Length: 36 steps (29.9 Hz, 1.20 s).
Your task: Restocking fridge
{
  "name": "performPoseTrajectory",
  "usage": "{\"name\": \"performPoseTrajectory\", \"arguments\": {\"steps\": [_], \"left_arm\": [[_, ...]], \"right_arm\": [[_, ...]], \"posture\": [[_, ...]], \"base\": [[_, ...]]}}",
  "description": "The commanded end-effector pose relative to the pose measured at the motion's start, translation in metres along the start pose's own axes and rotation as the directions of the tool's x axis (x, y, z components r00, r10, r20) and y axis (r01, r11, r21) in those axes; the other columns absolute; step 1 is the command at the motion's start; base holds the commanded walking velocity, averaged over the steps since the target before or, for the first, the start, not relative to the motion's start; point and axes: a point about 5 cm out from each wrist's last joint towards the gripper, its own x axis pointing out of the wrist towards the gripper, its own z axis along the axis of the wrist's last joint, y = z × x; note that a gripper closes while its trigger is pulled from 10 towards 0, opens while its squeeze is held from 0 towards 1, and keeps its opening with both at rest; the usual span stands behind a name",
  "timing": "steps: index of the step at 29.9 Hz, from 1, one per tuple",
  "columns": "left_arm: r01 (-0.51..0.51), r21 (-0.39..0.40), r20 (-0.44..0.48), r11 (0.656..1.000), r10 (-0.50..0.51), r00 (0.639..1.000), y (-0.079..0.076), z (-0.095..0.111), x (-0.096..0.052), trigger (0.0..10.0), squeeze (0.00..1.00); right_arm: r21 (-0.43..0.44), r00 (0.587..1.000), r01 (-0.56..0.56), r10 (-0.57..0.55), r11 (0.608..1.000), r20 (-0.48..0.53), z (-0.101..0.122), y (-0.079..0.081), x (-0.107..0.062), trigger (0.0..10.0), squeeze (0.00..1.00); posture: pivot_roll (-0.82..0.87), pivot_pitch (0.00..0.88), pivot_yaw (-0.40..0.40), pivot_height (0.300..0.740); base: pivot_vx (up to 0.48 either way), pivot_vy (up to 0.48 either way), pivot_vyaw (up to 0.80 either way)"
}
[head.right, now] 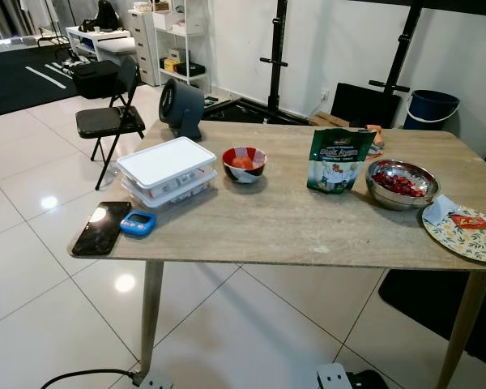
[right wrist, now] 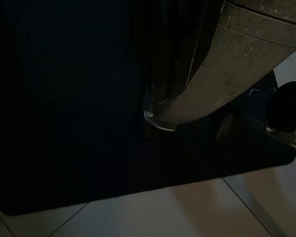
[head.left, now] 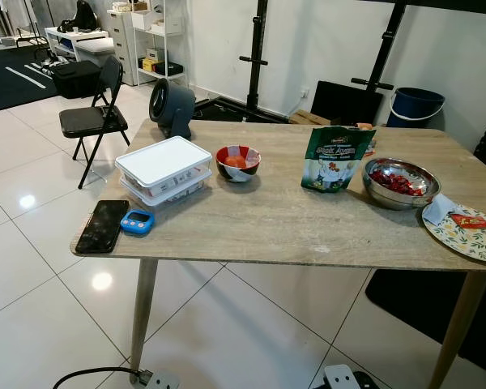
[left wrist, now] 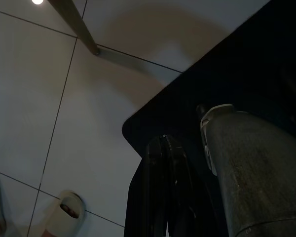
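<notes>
Worktop (head.left: 292,235) of pale wood grain on slanted legs, seen from the head camera, carrying the goods to be stocked. Near its left edge: a white-lidded food box (head.left: 164,160) stacked on a second clear box (head.left: 168,190), with a black phone (head.left: 103,226) and a small blue timer (head.left: 137,221) lying just beside each other at the front corner. Toward the middle: a red-and-white bowl (head.left: 238,161) holding something orange, then an upright green snack bag (head.left: 337,159). To the right: a steel bowl (head.left: 400,182) of red pieces, and at the far right edge a patterned plate (head.left: 473,235) bearing a red wrapper (head.left: 473,220). A grey fan (head.left: 171,106) stands at the far left corner of the worktop; a black folding chair (head.left: 95,118) sits on the tiled floor (head.left: 32,267) beyond.

Left hand (left wrist: 164,148), in its wrist view, hangs idle above a dark mat (left wrist: 246,74) and floor tiles, its two black fingers pressed together with no gap. Right hand (right wrist: 160,74) hangs over a dark mat in deep shade; whether its fingers are parted cannot be told.
</notes>
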Motion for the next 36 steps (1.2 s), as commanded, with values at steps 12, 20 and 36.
{"name": "performPoseTrajectory", "arguments": {"steps": [12,20,36], "left_arm": [[0.039,0.005,-0.057,0.999,-0.039,0.998,-0.0116,-0.0136,-0.0015,10.0,0.00],[0.042,0.007,-0.064,0.999,-0.041,0.997,-0.0128,-0.0164,-0.0021,10.0,0.00],[0.037,0.012,-0.063,0.999,-0.036,0.997,-0.0110,-0.0150,-0.0018,10.0,0.00]], "right_arm": [[0.010,1.000,0.000,0.000,1.000,-0.014,-0.0040,0.0004,-0.0003,10.0,0.00],[0.003,1.000,0.003,-0.002,1.000,-0.017,-0.0047,-0.0014,-0.0009,10.0,0.00],[-0.069,0.999,-0.007,0.005,0.998,-0.032,-0.0034,-0.0029,-0.0012,10.0,0.00]], "posture": [[0.01,0.000,-0.057,0.740],[0.01,0.000,-0.060,0.740],[0.02,0.000,-0.066,0.740]], "base": [[0.000,0.000,0.00],[0.000,0.000,0.00],[0.000,0.000,0.00]]}}
